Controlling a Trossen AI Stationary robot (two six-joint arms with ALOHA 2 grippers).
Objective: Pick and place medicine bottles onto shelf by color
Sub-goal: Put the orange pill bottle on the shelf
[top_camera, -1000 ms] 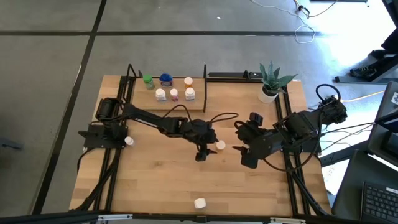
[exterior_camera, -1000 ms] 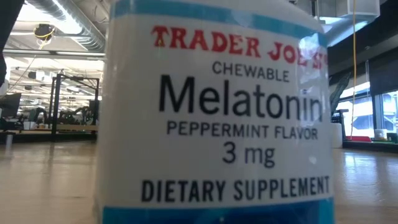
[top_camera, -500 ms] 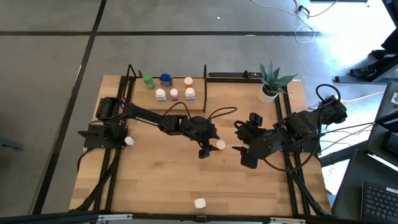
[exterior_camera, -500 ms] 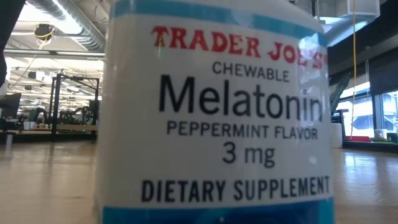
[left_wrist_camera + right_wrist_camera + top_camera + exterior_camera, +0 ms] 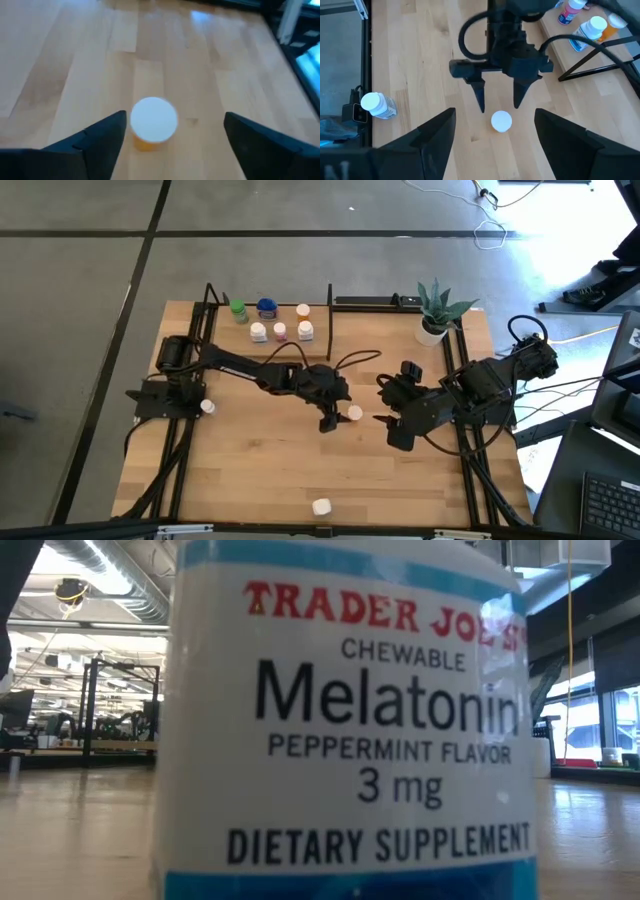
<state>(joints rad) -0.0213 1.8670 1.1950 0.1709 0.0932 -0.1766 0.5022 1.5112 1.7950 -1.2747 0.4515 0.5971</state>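
The left tool [image 5: 497,102], fingers apart, is hovering over a white-capped bottle [image 5: 501,121] standing on the desk [image 5: 260,470], lining up a pick. Next it likely needs lowering around the bottle and closing. The right tool [image 5: 490,145], also apart, is waiting nearby.

Left tool [image 5: 338,420] hangs wide apart mid-table; right tool [image 5: 383,402] waits nearby, parted.

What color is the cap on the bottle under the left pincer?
White cap over an orange body, clearest in the left wrist view.
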